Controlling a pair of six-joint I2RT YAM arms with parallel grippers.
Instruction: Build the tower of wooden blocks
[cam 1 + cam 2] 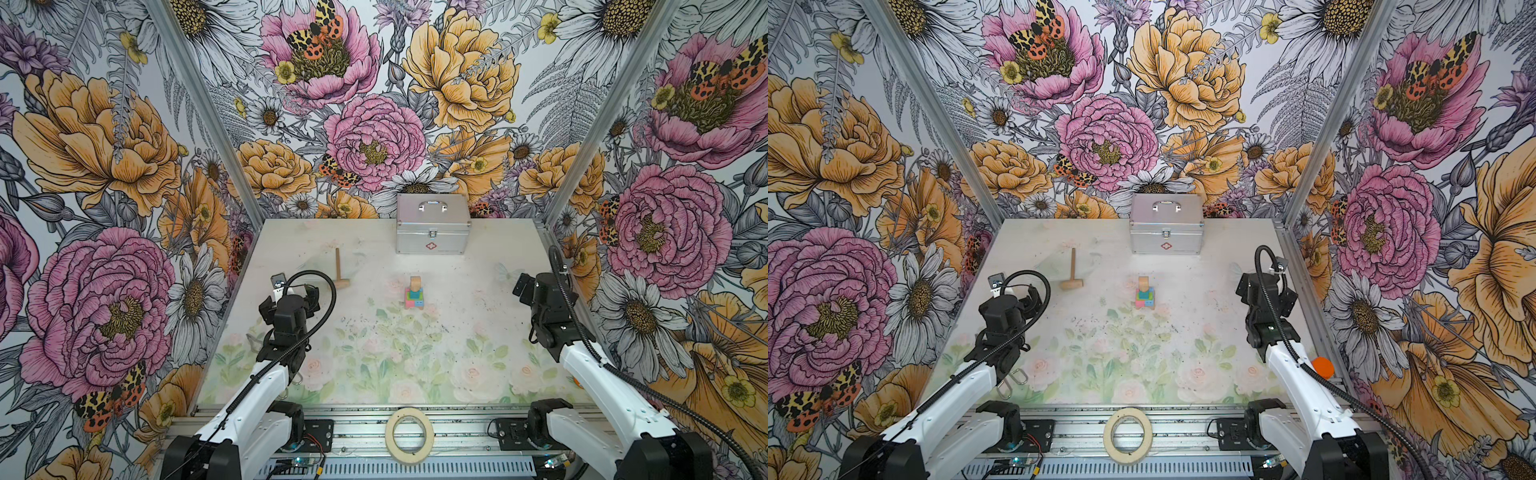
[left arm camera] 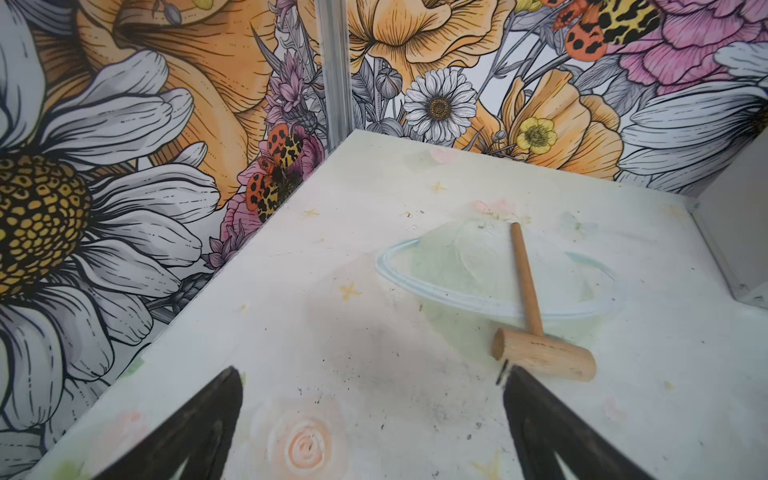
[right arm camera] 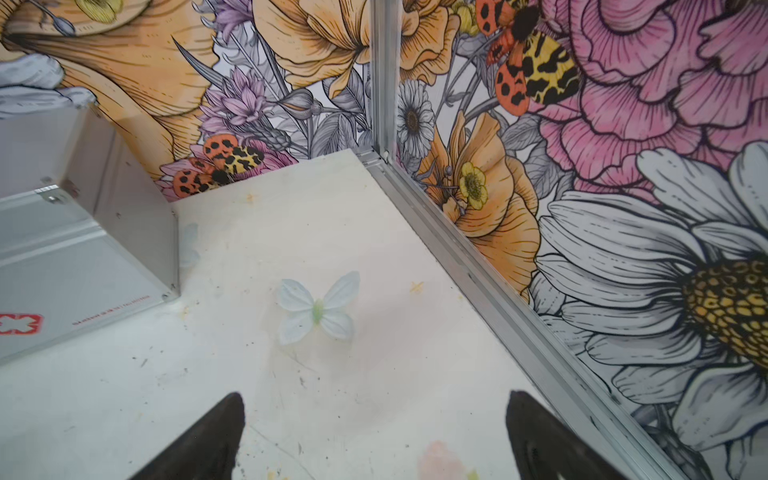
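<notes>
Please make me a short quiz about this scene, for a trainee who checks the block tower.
1. True or false: the tower stands upright with a tan block on top.
2. The right gripper is: A) open and empty; B) shut on a pink block; C) shut on a green block.
3. Fill in: the wooden mallet lies nearer the ___ gripper.
Key: 1 true; 2 A; 3 left; the mallet lies just by the left gripper.

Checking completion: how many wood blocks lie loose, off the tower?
0. All visible blocks are stacked in the tower mid-table; a wooden mallet lies loose, left of it. Blocks could be hidden behind the arms or silver case.
</notes>
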